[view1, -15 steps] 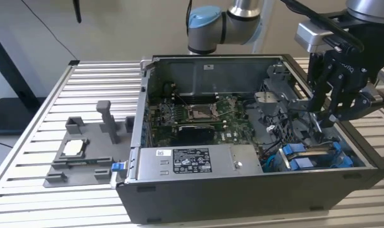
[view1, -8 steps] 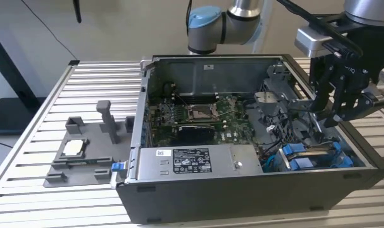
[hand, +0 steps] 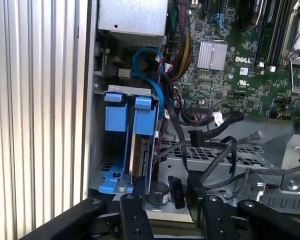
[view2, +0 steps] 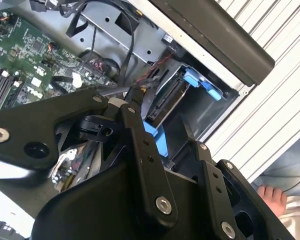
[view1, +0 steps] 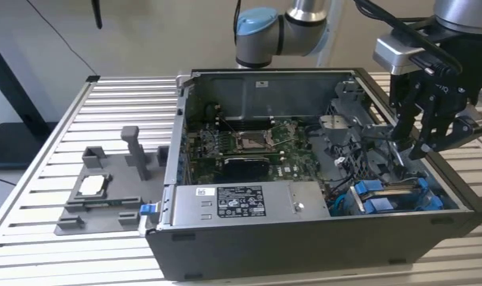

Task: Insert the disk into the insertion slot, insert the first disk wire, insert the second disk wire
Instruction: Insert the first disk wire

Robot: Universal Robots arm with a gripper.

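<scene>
One disk [hand: 140,160] in insertion slot [hand: 115,117], fingers [hand: 132,212] near

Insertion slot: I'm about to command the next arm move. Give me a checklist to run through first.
1. Disk in the insertion slot: ok, it stands between the blue rails.
2. Wires plugged into the disk: cannot tell; black cables lie loose beside the slot, with one connector free.
3. Gripper empty: ok, it is open and hovers by the cables.
4. Clearance to the case wall: cannot tell; the gripper overlaps it in the exterior view.
5. People clear: not ok, a hand shows beside the table.
</scene>
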